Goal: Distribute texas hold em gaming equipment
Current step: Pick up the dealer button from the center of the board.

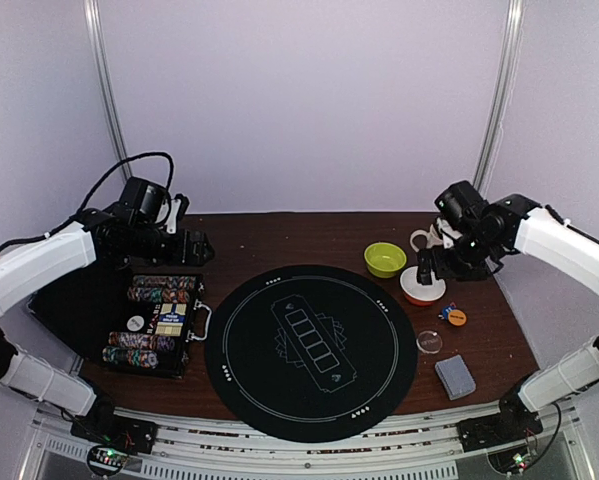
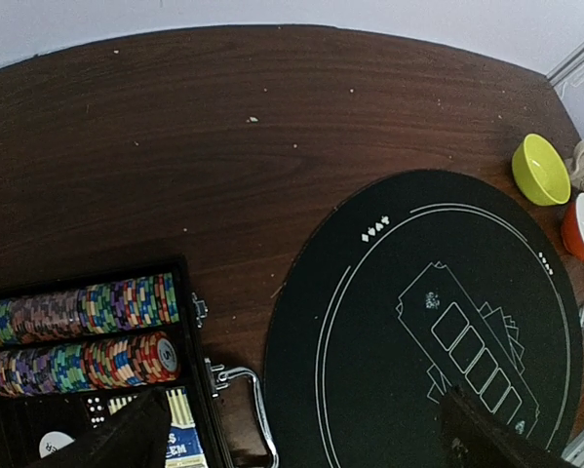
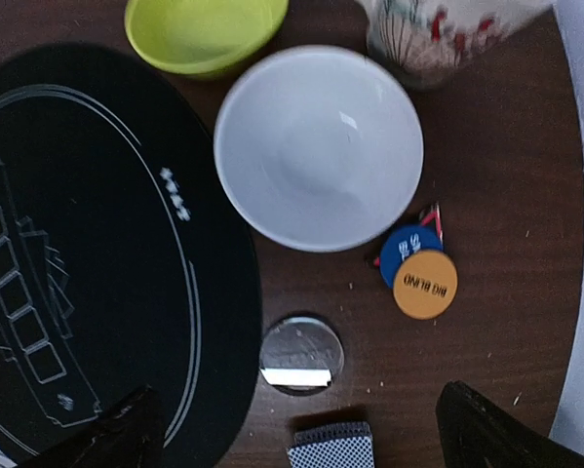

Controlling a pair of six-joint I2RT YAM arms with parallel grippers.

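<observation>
Left end effector (image 2: pixel 306 444) wide open, empty, above surface (image 2: pixel 175 146); right end effector (image 3: pixel 301 439) wide open, empty, above white bowl (image 3: pixel 316 146), orange disc (image 3: pixel 425 284).

The orange disc (image 3: pixel 425 284) reads "BIG BLIND"; other print is illegible.

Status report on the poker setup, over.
Left gripper open, empty, near the chip case. Right gripper open, empty, over the white bowl. Card deck, orange disc, blue disc, clear disc right of the mat, undealt. Bowl crowds blue disc.
</observation>
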